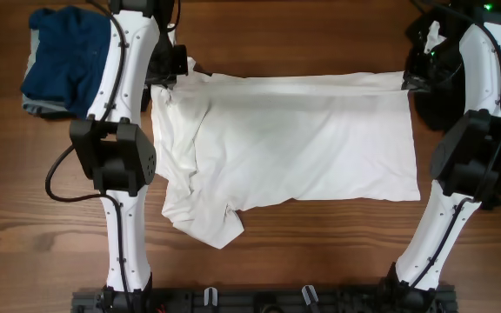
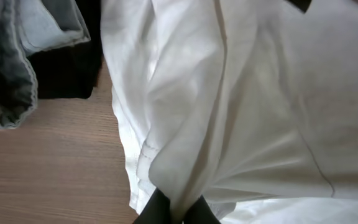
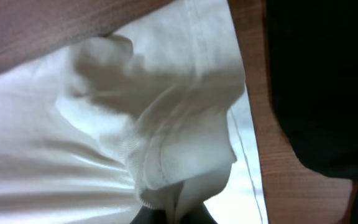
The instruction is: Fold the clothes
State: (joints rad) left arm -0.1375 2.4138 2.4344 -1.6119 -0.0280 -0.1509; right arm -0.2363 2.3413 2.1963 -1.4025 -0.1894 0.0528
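A large white T-shirt [image 1: 294, 148] lies spread across the middle of the wooden table, no lettering showing, one sleeve bunched at the front left. My left gripper [image 1: 181, 68] is shut on its far left corner, a pinched fold of white cloth [image 2: 185, 155] between the fingers [image 2: 178, 214]. My right gripper [image 1: 409, 83] is shut on the far right corner; a hemmed fold [image 3: 179, 143] sits in the jaws [image 3: 178, 218]. The far edge is stretched taut between them.
A blue garment over grey ones [image 1: 63, 61] is piled at the far left corner; grey and black fabric [image 2: 23, 56] shows beside the shirt in the left wrist view. A black garment [image 3: 316, 87] lies right of the shirt, under the right arm [image 1: 485, 130].
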